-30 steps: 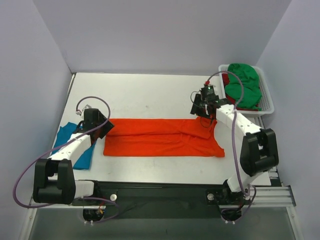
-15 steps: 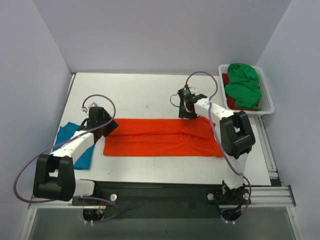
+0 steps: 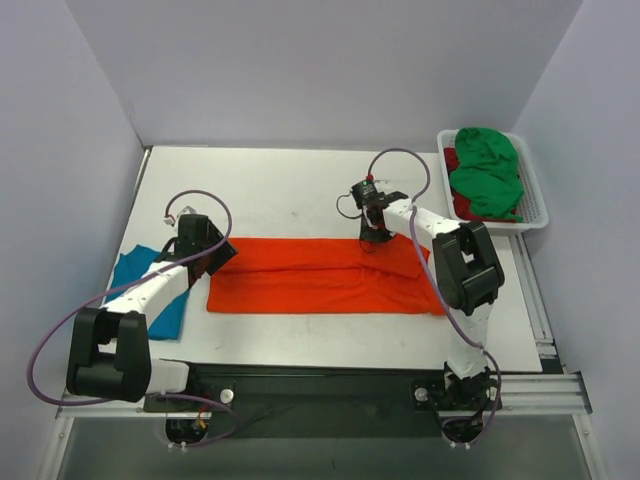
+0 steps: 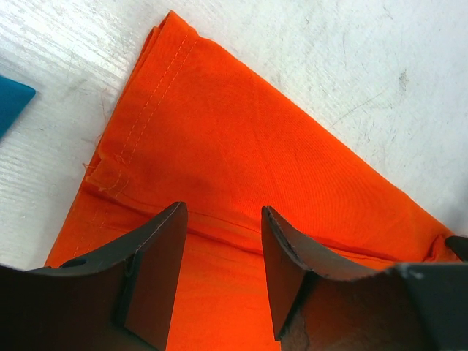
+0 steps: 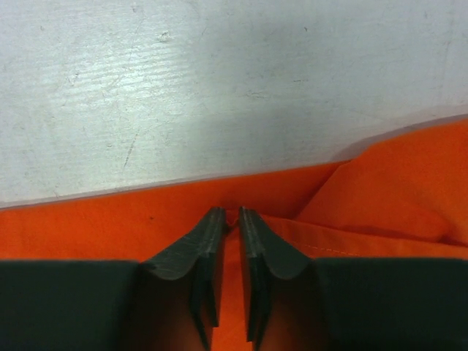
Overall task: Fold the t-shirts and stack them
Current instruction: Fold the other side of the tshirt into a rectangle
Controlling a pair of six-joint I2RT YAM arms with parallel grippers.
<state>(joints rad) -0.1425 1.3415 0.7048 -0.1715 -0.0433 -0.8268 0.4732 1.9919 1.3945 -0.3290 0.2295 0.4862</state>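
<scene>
The orange t-shirt [image 3: 320,275] lies flat as a long folded strip across the table's middle. My left gripper [image 3: 214,256] hovers over its left end, open, with only cloth [image 4: 241,139] showing between the fingers [image 4: 157,248]. My right gripper [image 3: 372,238] is down on the strip's far edge, right of centre. Its jaws [image 5: 232,213] stand almost together with a small ridge of orange cloth [image 5: 88,227] pinched between them. A teal t-shirt [image 3: 135,275] lies folded at the table's left edge, beside the left arm; its corner [image 4: 11,102] shows in the left wrist view.
A white slatted basket [image 3: 536,196] at the back right holds a crumpled green t-shirt [image 3: 487,170] over a dark red one [image 3: 453,160]. Side walls stand close on the left and right of the white table [image 3: 290,190].
My right gripper has come down onto the orange t-shirt's far edge, right of centre, and its jaws have closed on the cloth. The left gripper has barely moved.
</scene>
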